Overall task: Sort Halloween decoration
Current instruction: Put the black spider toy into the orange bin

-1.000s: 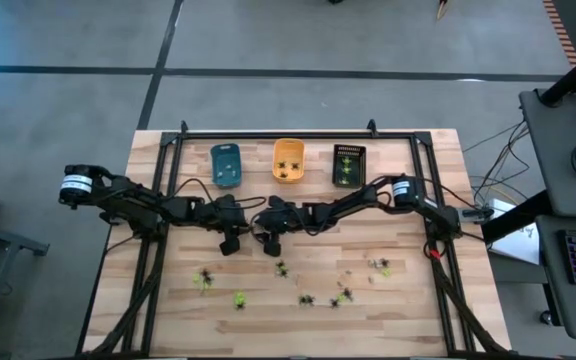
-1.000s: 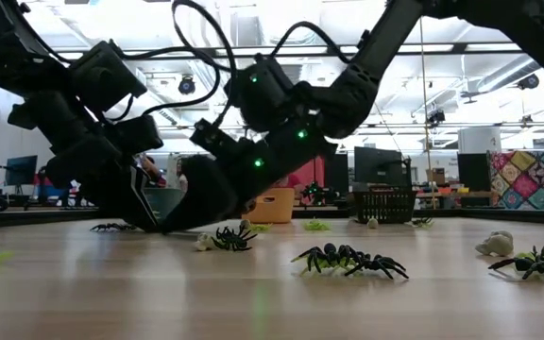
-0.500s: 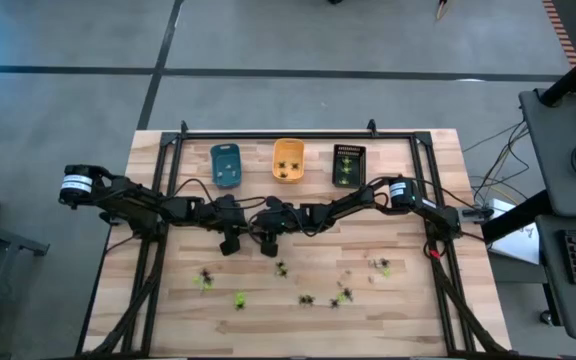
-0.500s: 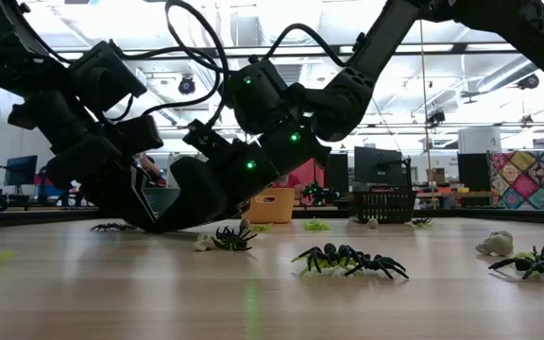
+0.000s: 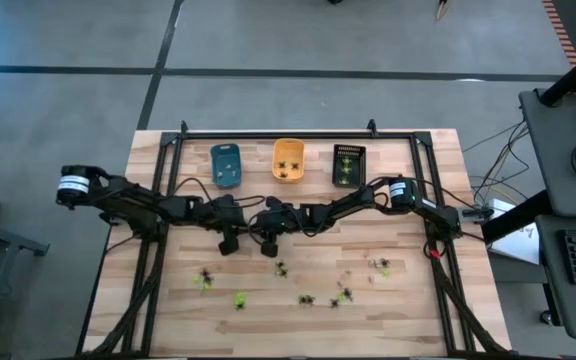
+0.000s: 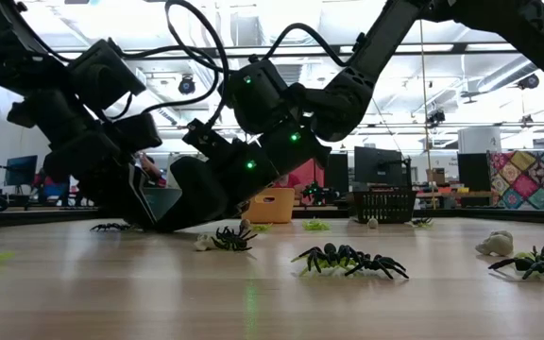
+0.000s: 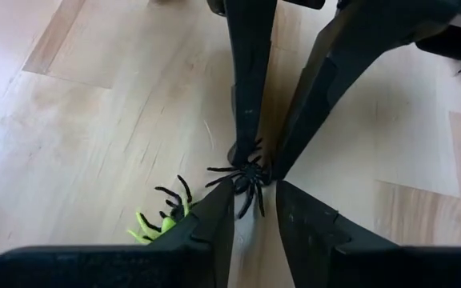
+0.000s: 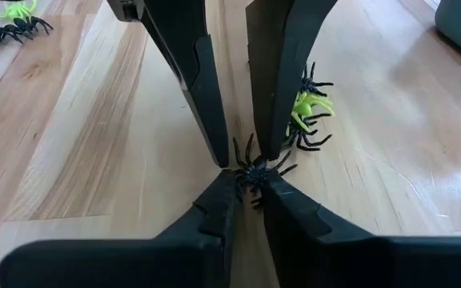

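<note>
High view: you've got both arms meeting mid-tabletop point(image 5: 418, 290). Left hand point(image 5: 230, 243) and right hand point(image 5: 269, 245) sit just beside each other, below the blue tray point(image 5: 225, 165), orange tray point(image 5: 288, 160) and black tray point(image 5: 348, 165). Loose spiders point(image 5: 308, 298) lie scattered on the near half of the tabletop.

Low view: both hands are tipped down to the wood; a black spider point(image 6: 233, 237) lies just in front of them, and a bigger black spider with green point(image 6: 349, 259) lies closer to camera.

Left wrist view: your left fingers point(image 7: 214, 214) are narrowly parted, tips flanking a black spider point(image 7: 246, 178). The right hand's tips touch it from the opposite side. A black-and-green spider point(image 7: 162, 214) lies just beside.

Right wrist view: same black spider point(image 8: 254, 170) sits between all four tips; the right fingers point(image 8: 222, 200) are nearly closed on it. I can't tell which hand actually has it.
</note>
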Motion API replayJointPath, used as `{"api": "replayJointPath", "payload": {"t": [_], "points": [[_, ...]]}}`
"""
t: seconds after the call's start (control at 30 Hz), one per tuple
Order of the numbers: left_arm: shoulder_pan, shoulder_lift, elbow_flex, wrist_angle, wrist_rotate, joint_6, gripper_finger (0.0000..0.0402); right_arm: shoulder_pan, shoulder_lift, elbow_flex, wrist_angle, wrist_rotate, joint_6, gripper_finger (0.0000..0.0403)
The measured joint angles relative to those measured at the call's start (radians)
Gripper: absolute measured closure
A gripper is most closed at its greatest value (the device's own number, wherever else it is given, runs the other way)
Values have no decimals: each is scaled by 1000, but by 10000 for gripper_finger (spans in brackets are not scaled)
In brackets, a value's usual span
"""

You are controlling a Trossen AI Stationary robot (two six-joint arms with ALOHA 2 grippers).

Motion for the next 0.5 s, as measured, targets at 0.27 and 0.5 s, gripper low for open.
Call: {"api": "replayJointPath", "payload": {"t": [0.27,0.5], "points": [[-1,-84,0,-39,18,-8,324,0,-4,-1,-3,-3,-4,377],[-1,-204,0,-79,23,-8,324,-1,-24,-3,-18,-19,-25,394]]}}
